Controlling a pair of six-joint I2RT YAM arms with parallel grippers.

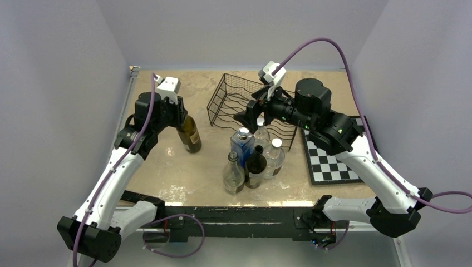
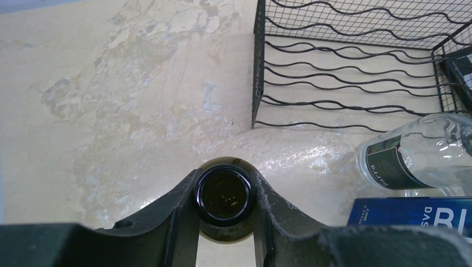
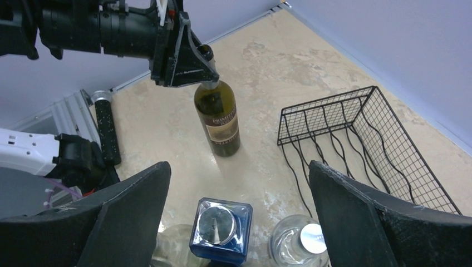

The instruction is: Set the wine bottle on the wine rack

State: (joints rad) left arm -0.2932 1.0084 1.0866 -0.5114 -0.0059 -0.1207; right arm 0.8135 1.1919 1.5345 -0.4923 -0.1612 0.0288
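The wine bottle (image 1: 190, 135), dark green with a cream label, stands on the beige table left of the rack. My left gripper (image 1: 180, 115) is shut on its neck; from the left wrist both fingers press the neck below the bottle mouth (image 2: 224, 193). The right wrist view shows the same bottle (image 3: 218, 119) with the left gripper (image 3: 192, 61) at its top. The wine rack (image 1: 231, 95), black wire mesh with wavy wires, lies to its right (image 2: 356, 61) (image 3: 362, 139). My right gripper (image 1: 249, 115) hangs open above a cluster of bottles, its jaws (image 3: 238, 169) wide apart with nothing between them.
A blue square bottle (image 1: 242, 142), a dark bottle (image 1: 256, 165) and clear bottles (image 1: 273, 157) (image 1: 233, 176) stand grouped near the table's front middle. A black-and-white chessboard (image 1: 331, 160) lies at the right. Pale walls close in on three sides.
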